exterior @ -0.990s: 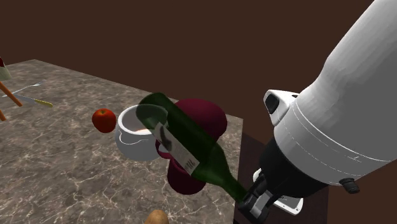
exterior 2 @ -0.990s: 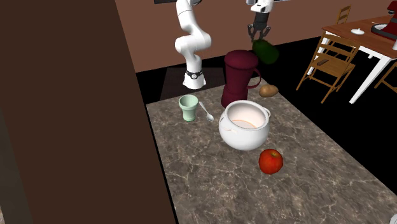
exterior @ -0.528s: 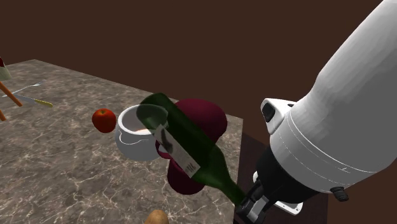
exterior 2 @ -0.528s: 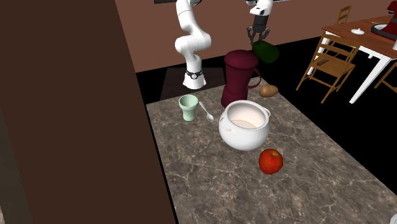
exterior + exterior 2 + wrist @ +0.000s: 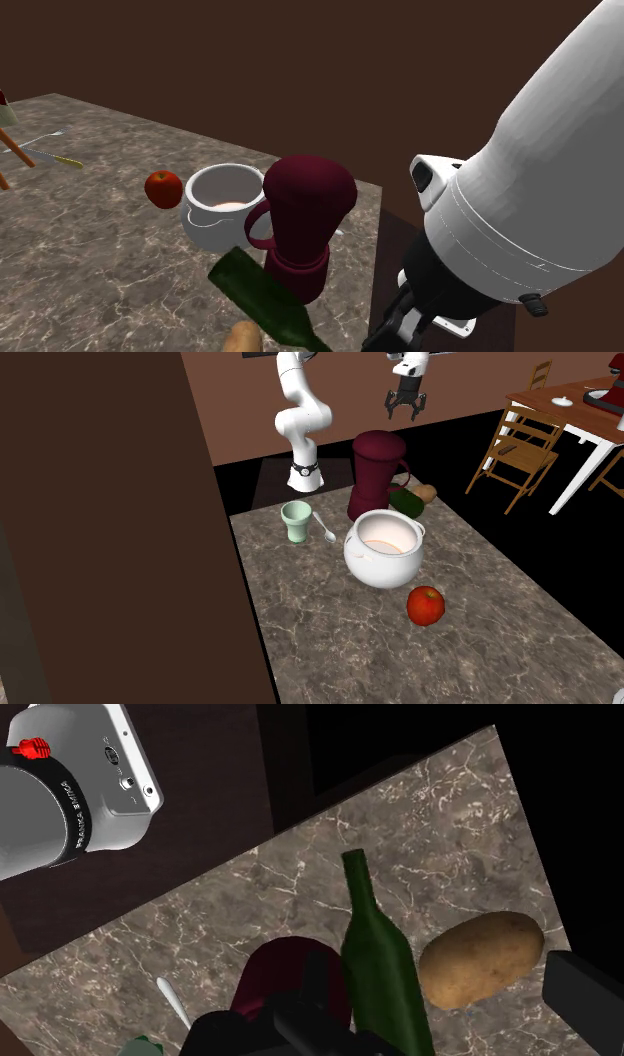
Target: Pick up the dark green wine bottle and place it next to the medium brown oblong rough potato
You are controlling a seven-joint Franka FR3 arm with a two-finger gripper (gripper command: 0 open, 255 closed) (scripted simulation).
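A marbled grey-brown table [image 5: 470, 642] holds three containers. Seen in the second exterior view, a round white pot [image 5: 383, 547] with two small handles stands near the middle, its open mouth showing a pale pinkish inside. At twelve o'clock from the pot stands a tall dark red jug [image 5: 377, 474] with a handle; what it holds cannot be told. At ten o'clock from the pot is a small pale green cup [image 5: 296, 520], with a white spoon [image 5: 325, 527] lying on the table just beside it. A red apple [image 5: 425, 605] sits at five o'clock from the pot.

The dark green wine bottle [image 5: 405, 503] lies on its side on the table at the foot of the jug, at eight o'clock from the brown potato [image 5: 426, 493] and just beside it; whether the two touch cannot be told.

The black gripper [image 5: 405, 404] hangs high in the air at twelve o'clock from the bottle, well apart from it. Its fingers [image 5: 588, 999] are spread wide and grasp nothing. From the wrist view, the bottle and potato lie side by side on the table far beneath the parted fingers.
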